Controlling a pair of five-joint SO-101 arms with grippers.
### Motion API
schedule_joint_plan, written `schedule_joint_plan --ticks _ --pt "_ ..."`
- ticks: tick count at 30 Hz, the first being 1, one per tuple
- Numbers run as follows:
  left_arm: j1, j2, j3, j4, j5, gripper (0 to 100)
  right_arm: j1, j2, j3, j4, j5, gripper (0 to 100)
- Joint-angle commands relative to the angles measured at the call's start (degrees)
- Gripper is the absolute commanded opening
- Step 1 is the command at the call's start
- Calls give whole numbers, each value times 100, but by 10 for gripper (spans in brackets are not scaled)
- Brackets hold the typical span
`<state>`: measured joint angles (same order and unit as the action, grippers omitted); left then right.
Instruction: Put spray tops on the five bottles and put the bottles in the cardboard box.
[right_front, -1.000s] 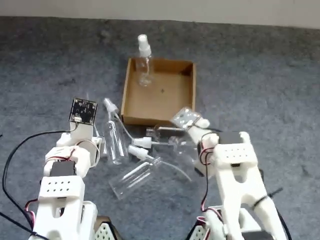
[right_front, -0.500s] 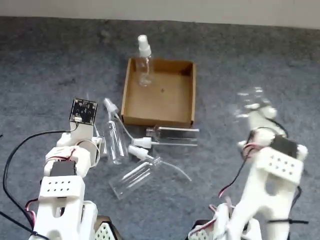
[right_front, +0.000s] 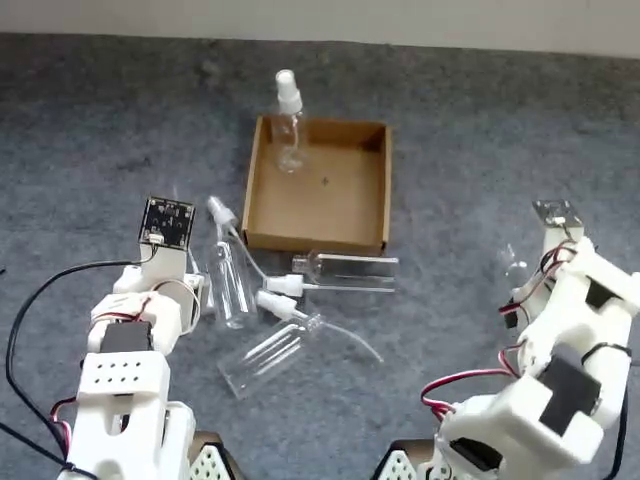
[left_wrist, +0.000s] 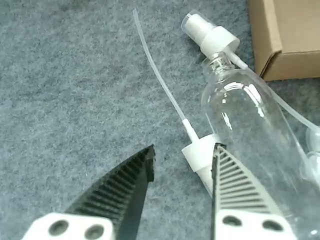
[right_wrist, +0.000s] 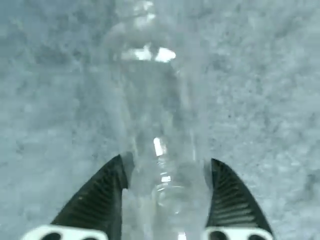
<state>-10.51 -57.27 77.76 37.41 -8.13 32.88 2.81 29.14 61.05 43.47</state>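
Note:
My right gripper (right_wrist: 167, 170) is opening around a clear bottle (right_wrist: 155, 115) with no top, down on the carpet at the right (right_front: 512, 263). My left gripper (left_wrist: 183, 149) stands open low over the carpet, a loose spray top (left_wrist: 199, 150) with its tube touching one finger (left_wrist: 227, 180). Beside it lies a bottle (left_wrist: 250, 120) with a spray top (left_wrist: 210, 32) at its neck. The cardboard box (right_front: 370, 190) holds one upright topped bottle (right_front: 290, 125) in its far left corner. Two more bottles (right_front: 345, 268) (right_front: 265, 352) lie in front of the box.
Grey carpet covers the whole work area. A loose dip tube (right_front: 355, 338) curves across the carpet near the lying bottles. Open carpet lies to the right of the box and around the right arm (right_front: 570, 330).
The right arm has swung from the bottles in front of the box out to the right, carrying a clear bottle. The left arm and the other bottles have stayed put.

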Motion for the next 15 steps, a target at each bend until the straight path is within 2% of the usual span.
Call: schedule_joint_plan --ticks 1,5,10,15 --pt "110 -136 -31 -105 -44 150 -136 -31 -470 505 53 269" --pt "110 -136 -31 -105 -44 150 -549 -92 -989 831 9 273" --pt "110 -136 -31 -105 -44 150 -1042 -48 -1877 1103 -545 273" --pt "110 -136 -31 -105 -44 150 -1349 -31 -2281 1103 -571 273"
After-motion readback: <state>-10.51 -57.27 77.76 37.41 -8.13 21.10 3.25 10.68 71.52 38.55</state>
